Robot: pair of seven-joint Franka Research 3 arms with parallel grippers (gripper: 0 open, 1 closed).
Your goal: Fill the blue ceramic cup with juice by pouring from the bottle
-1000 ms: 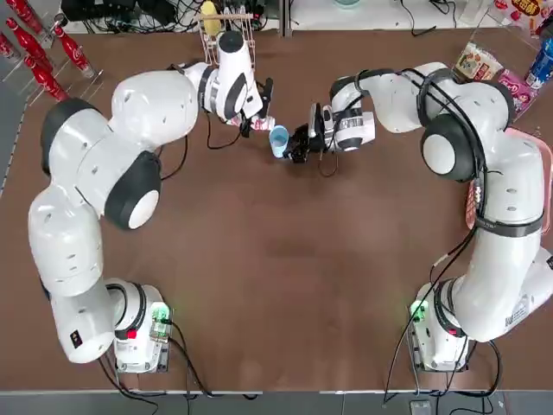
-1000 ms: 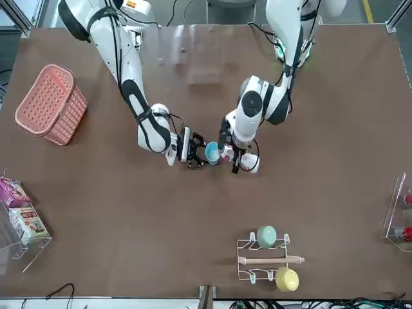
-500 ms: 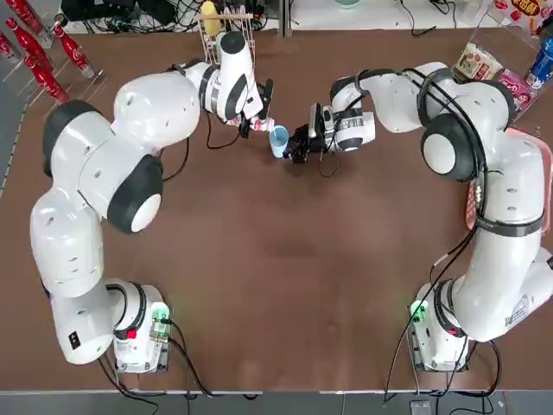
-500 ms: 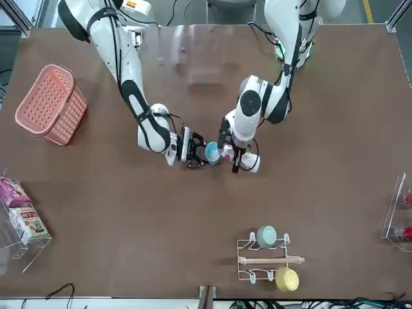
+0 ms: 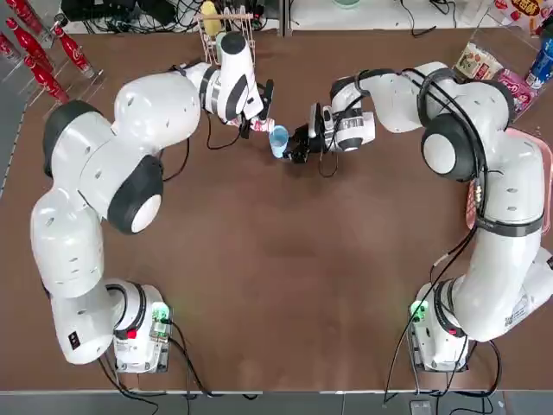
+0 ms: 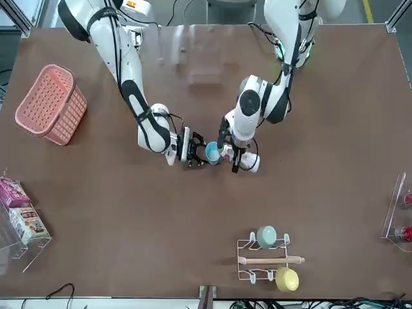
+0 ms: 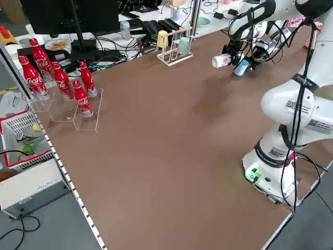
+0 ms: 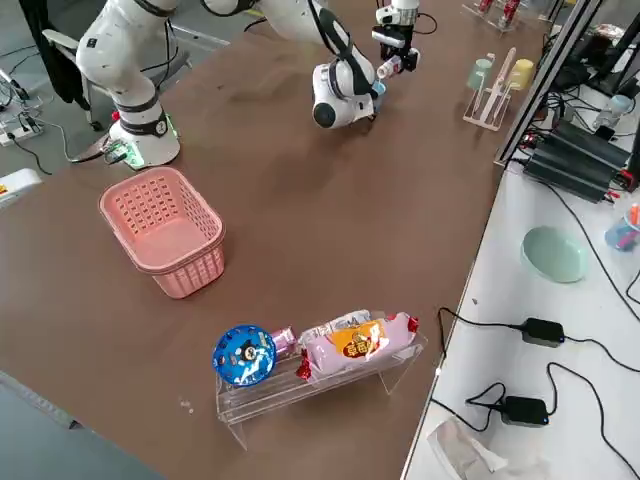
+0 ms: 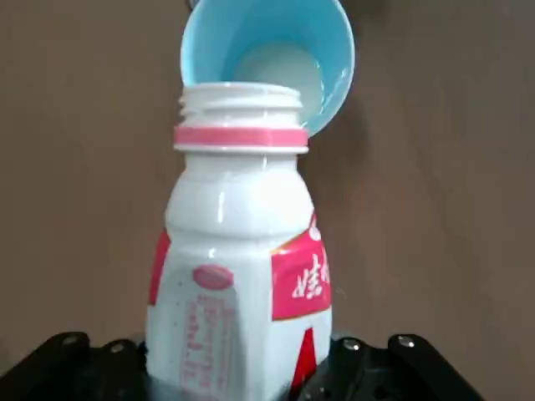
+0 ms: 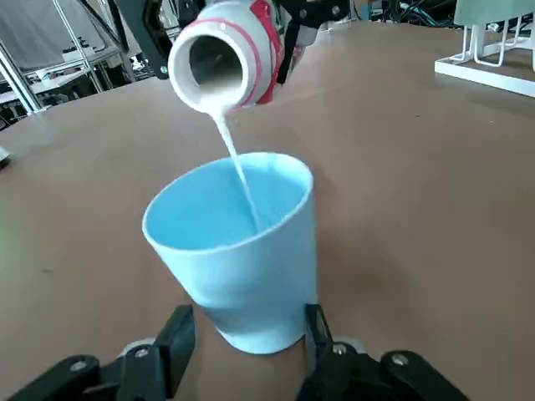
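Note:
The blue ceramic cup [image 5: 278,138] stands in the table's far middle, slightly tilted, with my right gripper [image 5: 296,143] shut on its lower wall [image 10: 242,251]. My left gripper [image 5: 260,112] is shut on the bottle [image 5: 259,124], a white one with a red label and no cap. The bottle [image 9: 238,251] is tipped with its open mouth over the cup's rim [image 9: 267,58]. A thin white stream [image 10: 238,180] runs from the bottle [image 10: 226,63] into the cup. White liquid [image 9: 276,75] lies in the cup's bottom.
A wire rack [image 5: 226,17] with a mint cup [image 6: 266,235] and a yellow cup stands just beyond the left gripper. Red cola bottles [image 5: 43,52] fill the far left corner. A pink basket [image 6: 51,103] and a snack rack [image 8: 320,360] sit on the robot's right side.
Both grippers keep their hold. The left arm has shifted slightly, and the bottle stays tipped over the cup.

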